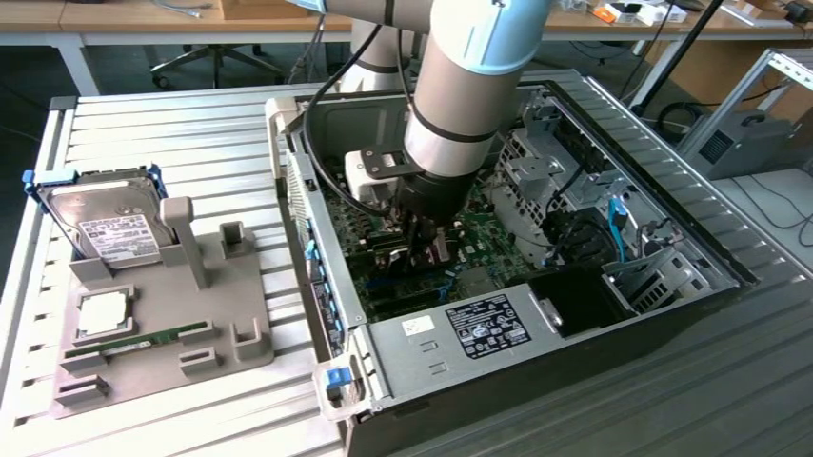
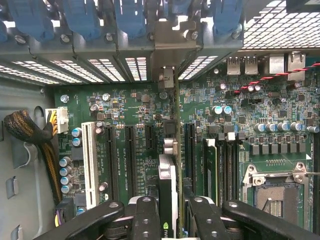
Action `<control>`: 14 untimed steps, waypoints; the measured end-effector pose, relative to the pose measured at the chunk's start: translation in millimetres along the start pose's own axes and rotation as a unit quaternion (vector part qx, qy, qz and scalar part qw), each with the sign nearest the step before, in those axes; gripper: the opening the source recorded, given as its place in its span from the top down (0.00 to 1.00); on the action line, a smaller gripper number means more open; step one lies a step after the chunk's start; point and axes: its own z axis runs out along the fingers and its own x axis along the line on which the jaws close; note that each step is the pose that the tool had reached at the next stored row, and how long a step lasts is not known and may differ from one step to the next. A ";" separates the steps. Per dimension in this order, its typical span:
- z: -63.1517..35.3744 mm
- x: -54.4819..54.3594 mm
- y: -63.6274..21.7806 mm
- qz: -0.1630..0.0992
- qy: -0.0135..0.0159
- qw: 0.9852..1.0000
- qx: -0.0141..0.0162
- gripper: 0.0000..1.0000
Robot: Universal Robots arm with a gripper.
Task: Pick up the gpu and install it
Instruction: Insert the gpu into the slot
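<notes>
Nearest the wrist camera, the tool (image 2: 172,220) is clenched on the gpu (image 2: 168,185): the black fingers (image 2: 145,215) stand on either side of the card, which sits edge-on between them and runs straight away from the tool. The card stands upright on the green motherboard (image 2: 125,110), in line with the long black expansion slots (image 2: 131,160) and well to one side of the white slot (image 2: 90,165). On its other side lies the open processor socket (image 2: 272,192). At the card's far end its silvery bracket (image 2: 172,37) meets the perforated rear wall of the case, among the row of blue clips (image 2: 80,17). A braided cable bundle (image 2: 25,130) hangs by the case wall. In the exterior view the arm (image 1: 464,86) reaches down into the open computer case (image 1: 508,362), the tool (image 1: 420,249) low over the board. On the desk (image 1: 166,124), to the exterior view's left of the case, a grey holder (image 1: 166,333) carries a hard drive (image 1: 109,228) and a green memory stick (image 1: 140,340).
</notes>
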 end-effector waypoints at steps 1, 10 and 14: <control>0.0 0.0 0.0 0.000 0.000 1.000 0.000 0.72; -2.5 -0.1 0.1 0.000 0.000 1.000 0.000 0.65; -10.1 -0.5 0.2 0.000 0.000 1.000 0.000 0.65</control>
